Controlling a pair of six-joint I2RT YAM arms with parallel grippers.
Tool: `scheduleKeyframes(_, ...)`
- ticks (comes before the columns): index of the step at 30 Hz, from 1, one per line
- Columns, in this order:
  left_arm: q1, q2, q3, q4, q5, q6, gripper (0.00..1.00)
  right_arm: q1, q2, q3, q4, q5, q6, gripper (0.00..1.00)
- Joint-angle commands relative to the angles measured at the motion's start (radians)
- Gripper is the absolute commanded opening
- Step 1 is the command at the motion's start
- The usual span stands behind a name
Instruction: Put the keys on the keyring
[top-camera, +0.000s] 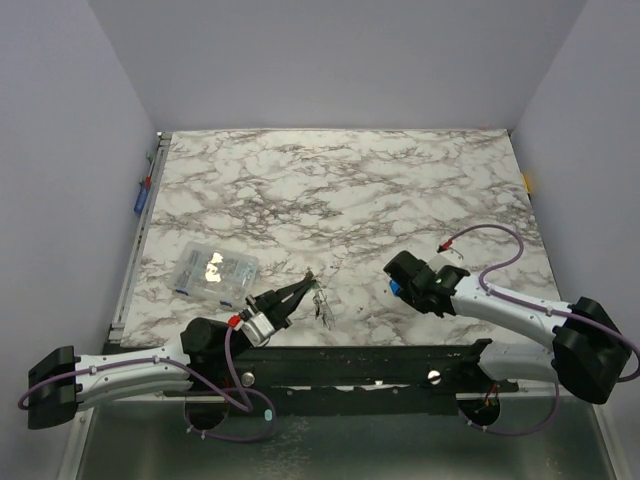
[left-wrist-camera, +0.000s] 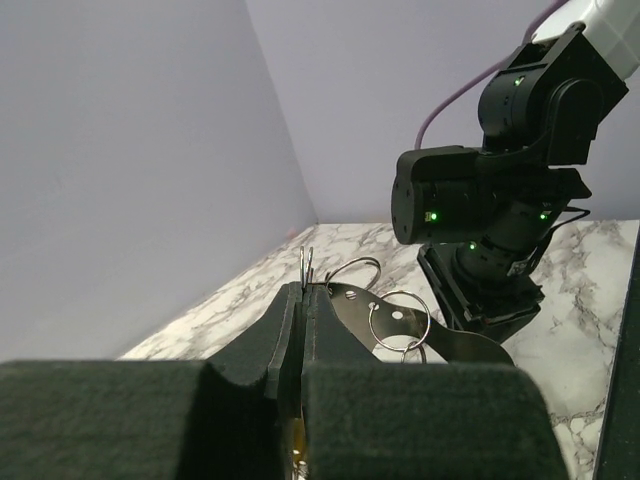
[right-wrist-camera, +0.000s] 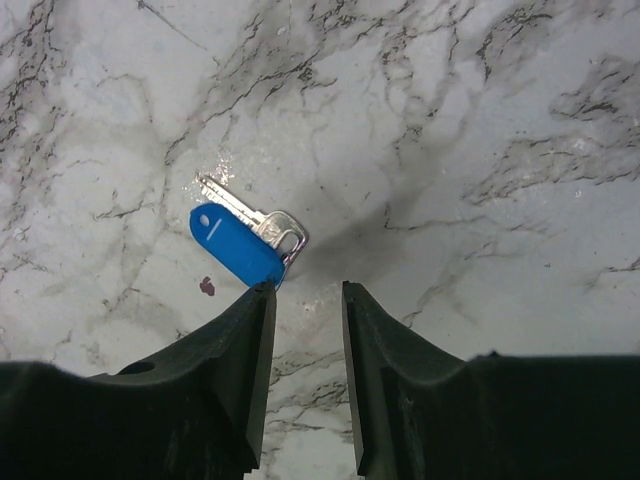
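A silver key with a blue plastic tag (right-wrist-camera: 235, 243) lies flat on the marble table (right-wrist-camera: 450, 120). My right gripper (right-wrist-camera: 303, 290) hovers just over it, open, with nothing between the jaws; the left fingertip (right-wrist-camera: 258, 300) overlaps the tag's near end. From above, that right gripper (top-camera: 405, 275) points down with a bit of blue (top-camera: 397, 289) showing beside it. My left gripper (left-wrist-camera: 303, 290) is shut on the keyring (left-wrist-camera: 307, 264), whose thin wire sticks up edge-on from the pads. A slotted metal plate with small rings (left-wrist-camera: 400, 320) hangs beside it. The keyring (top-camera: 318, 297) sits at the left gripper (top-camera: 300, 288) tip.
A clear plastic box (top-camera: 213, 270) holding small items lies left of centre. A red-tipped cable (top-camera: 446, 245) loops in the air by the right arm (top-camera: 520, 312). Purple walls close in both sides. A small dark red spot (right-wrist-camera: 207, 286) marks the marble near the tag.
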Motion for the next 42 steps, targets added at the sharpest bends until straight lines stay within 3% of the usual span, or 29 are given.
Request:
scheduleKeyframes(1,0.001,-0.002,0.005,0.029,0.033,-0.011,0.00,-0.021,0.010,-0.034,0.129,0.049,-0.009,0.41)
scheduleKeyframes(30,0.000,-0.005,-0.003,0.021,0.016,-0.008,0.00,-0.055,0.119,-0.041,0.187,-0.012,-0.017,0.30)
scheduleKeyframes(42,-0.002,-0.002,-0.005,0.017,0.008,-0.005,0.00,-0.055,0.093,-0.031,0.178,0.007,-0.053,0.02)
